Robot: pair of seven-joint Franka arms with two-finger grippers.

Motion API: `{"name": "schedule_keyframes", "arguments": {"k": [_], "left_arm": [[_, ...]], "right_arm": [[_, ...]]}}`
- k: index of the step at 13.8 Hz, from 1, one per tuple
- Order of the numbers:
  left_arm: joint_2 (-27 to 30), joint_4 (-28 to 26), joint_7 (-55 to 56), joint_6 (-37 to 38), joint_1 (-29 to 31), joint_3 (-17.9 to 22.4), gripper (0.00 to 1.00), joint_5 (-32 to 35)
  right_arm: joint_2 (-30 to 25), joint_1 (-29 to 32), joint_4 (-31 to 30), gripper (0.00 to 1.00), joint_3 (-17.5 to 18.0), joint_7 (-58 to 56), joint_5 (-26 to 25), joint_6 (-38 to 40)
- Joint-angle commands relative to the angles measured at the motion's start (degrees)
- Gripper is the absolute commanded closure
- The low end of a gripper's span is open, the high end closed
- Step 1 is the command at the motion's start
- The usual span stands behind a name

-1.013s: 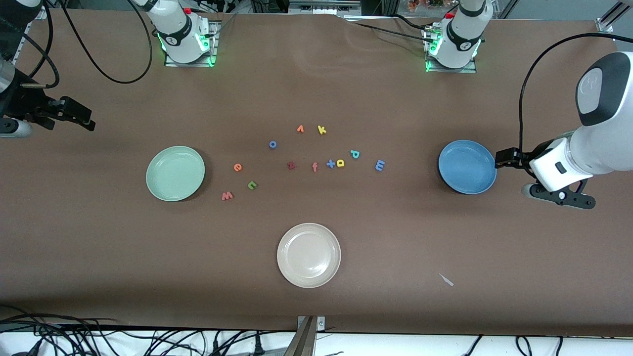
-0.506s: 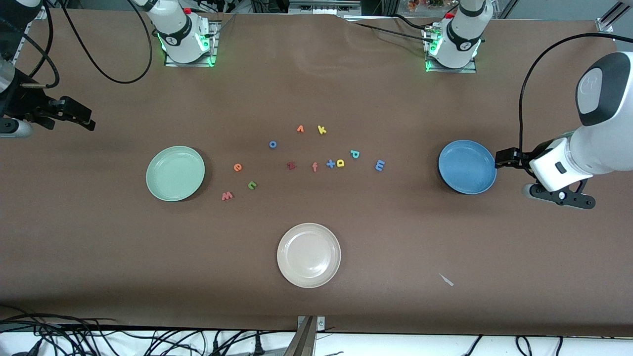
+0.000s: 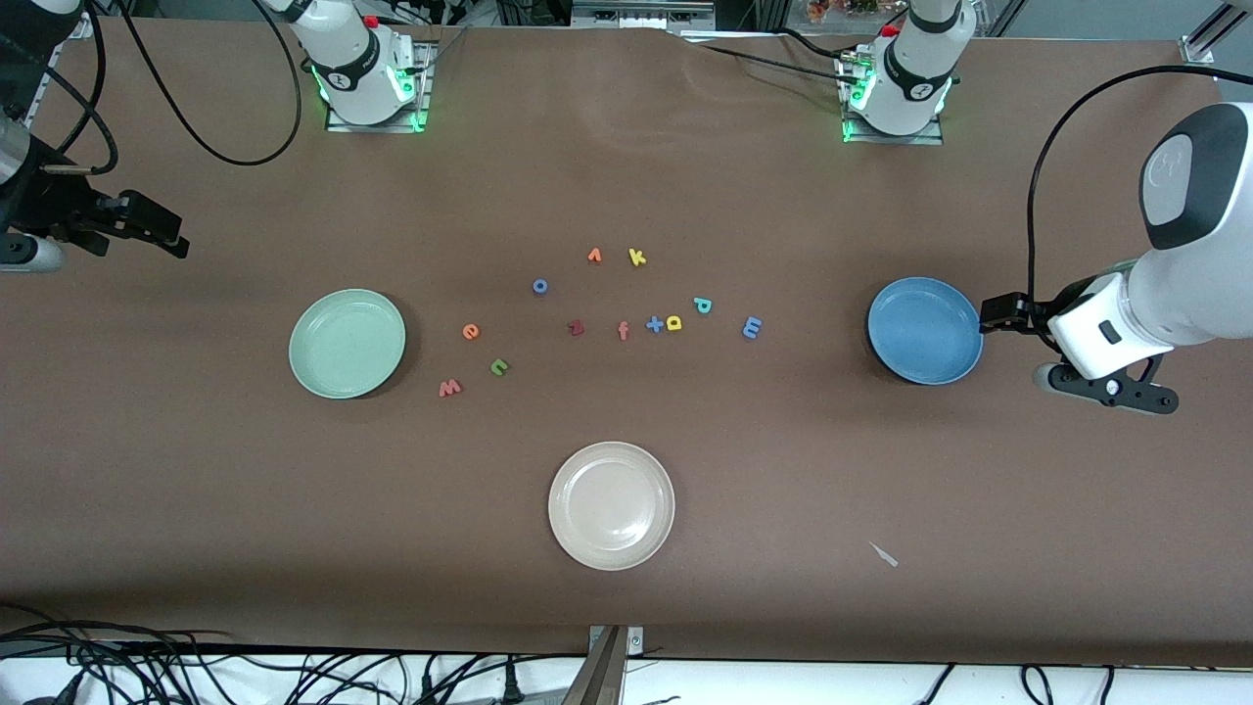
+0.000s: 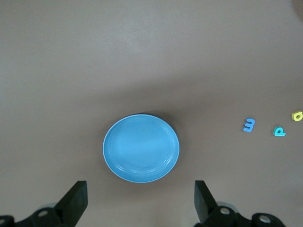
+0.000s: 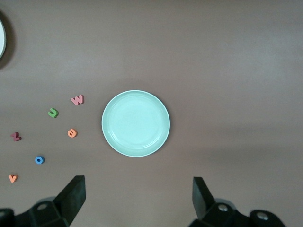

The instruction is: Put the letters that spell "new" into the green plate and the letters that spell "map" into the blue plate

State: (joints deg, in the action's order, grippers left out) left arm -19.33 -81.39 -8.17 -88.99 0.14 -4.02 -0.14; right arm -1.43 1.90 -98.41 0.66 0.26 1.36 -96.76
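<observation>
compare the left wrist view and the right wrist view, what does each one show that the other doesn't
Only the left wrist view: the blue plate, with nothing in it, plus the blue m, teal p and yellow a on the table, and the open left hand.

Only the right wrist view: the green plate, also with nothing in it, the pinkish w, green n, orange e, dark red z, blue o, and the open right hand.

Both share the brown table.
</observation>
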Motion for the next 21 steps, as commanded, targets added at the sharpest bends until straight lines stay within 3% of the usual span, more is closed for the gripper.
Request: {"name": "schedule_keyframes", "arguments": {"k": [1,19,21], "left_arm": [[1.57,-1.41,-1.23,0.13,0.39,0.06,0.01,-1.27],[1.31,-1.41,-1.23,0.04,0.39,0.06,0.01,-1.27],[1.31,-1.32,-1.23,0.04,0.39,0.06,0.01,-1.27]], "right_arm": [[0.02,0.21,1.03,0.0,0.13,0.8,-0.48,1.22],[-0.07,0.21,1.12,0.0,0.13,0.89,-0.48,2.62],[-0.07,0.21,1.2,0.0,0.22,5.25,-0.48,2.98]]}}
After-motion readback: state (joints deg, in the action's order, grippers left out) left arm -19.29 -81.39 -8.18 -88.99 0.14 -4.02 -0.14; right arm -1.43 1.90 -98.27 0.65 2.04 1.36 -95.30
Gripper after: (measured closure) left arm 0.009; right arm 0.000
